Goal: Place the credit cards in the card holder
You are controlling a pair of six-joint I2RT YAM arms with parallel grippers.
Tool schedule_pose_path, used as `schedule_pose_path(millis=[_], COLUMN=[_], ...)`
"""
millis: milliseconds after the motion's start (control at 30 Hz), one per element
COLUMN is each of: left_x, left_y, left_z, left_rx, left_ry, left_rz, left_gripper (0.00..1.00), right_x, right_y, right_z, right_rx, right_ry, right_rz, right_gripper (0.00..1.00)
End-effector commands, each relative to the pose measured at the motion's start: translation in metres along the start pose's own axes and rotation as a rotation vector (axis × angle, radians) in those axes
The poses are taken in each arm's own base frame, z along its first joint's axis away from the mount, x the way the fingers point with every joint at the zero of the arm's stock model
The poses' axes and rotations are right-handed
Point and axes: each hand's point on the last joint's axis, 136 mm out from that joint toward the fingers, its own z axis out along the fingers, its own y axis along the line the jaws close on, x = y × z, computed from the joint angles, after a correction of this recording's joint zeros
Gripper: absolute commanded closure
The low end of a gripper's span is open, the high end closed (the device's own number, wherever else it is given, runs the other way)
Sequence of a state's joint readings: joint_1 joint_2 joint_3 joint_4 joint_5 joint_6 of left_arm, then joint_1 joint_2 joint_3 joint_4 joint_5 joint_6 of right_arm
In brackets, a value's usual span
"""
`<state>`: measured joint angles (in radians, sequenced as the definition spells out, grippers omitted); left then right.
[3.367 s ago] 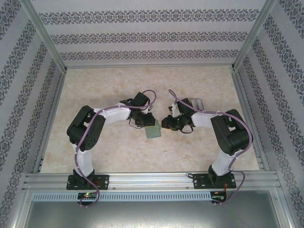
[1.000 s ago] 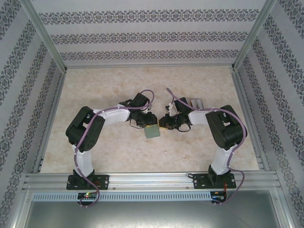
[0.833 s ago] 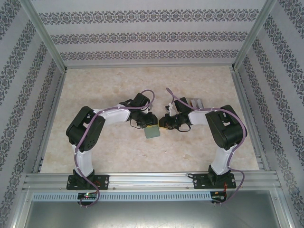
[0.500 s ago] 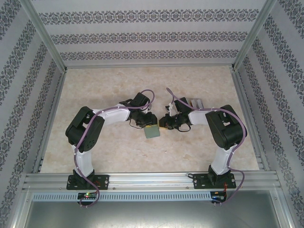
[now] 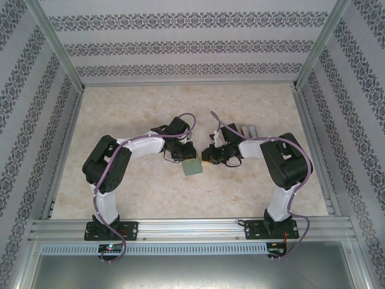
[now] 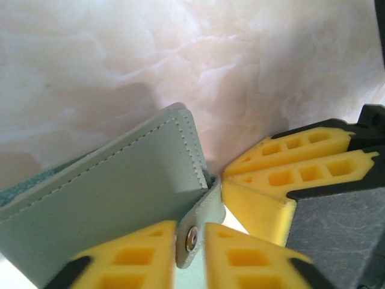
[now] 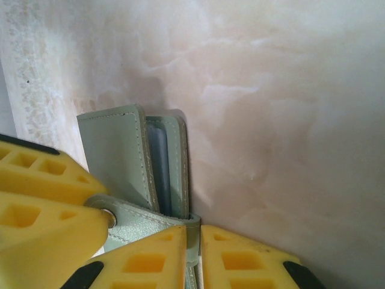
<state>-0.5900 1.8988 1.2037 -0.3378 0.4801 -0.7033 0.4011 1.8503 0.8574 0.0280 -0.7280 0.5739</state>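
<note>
1. Looking down from above, we are seeing the wallet (image 5: 193, 167) sitting near the middle of the table (image 5: 150, 108), between the tips of the two arms.
2. We are watching the left gripper (image 6: 191, 235) holding its jaws part open at the wallet's tab (image 6: 203, 208). Its yellow fingers are standing apart on either side, and the metal snap (image 6: 191, 238) is showing between them.
3. We are watching the right gripper (image 7: 195, 244) pinching the same tab where it is wrapping over the wallet's edge. Its jaws are standing almost together, with only the thin green strip between them.
4. We are finding the two grippers just beside each other at one corner of the wallet.
5. We are seeing the wallet folded, its two leaves gaping a little. A bluish-grey layer (image 7: 155, 162) is showing in the gap, but we cannot tell whether it is a card.
6. We are not managing to tell whether the wallet is resting on the table or hanging just above it.
</note>
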Motion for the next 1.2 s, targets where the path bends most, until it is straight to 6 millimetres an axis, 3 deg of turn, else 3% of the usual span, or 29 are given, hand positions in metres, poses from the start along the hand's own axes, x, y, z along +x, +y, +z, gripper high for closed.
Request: schedule_pose_path(millis=[0,100,467,767,1167], left_x=[-0.003,-0.003,-0.003,0.005,0.007], left_y=[-0.006,-0.005,-0.006,-0.012,-0.009], left_z=[-0.013,-0.014,-0.012,-0.019,-0.019], left_rx=[-0.019,-0.018,-0.006,0.037,0.046], left_ry=[-0.023,-0.023,-0.011,-0.003,-0.016], left_rz=[0.024,0.022,0.026,0.007,-0.038], left_gripper=[0.72,0.73,1.0,1.0,1.0], right_x=[0.0,0.0,0.0,-0.002,0.0], right_y=[-0.008,-0.008,-0.009,0.008,0.007], right_z=[0.011,0.012,0.012,0.001,0.0], right_rx=[0.012,0.013,0.015,-0.029,-0.028], right_ry=[0.007,0.007,0.011,-0.026,-0.027], right_rz=[-0.013,-0.014,-0.014,-0.048,-0.048], right_gripper=[0.84,0.84,0.84,0.74,0.68])
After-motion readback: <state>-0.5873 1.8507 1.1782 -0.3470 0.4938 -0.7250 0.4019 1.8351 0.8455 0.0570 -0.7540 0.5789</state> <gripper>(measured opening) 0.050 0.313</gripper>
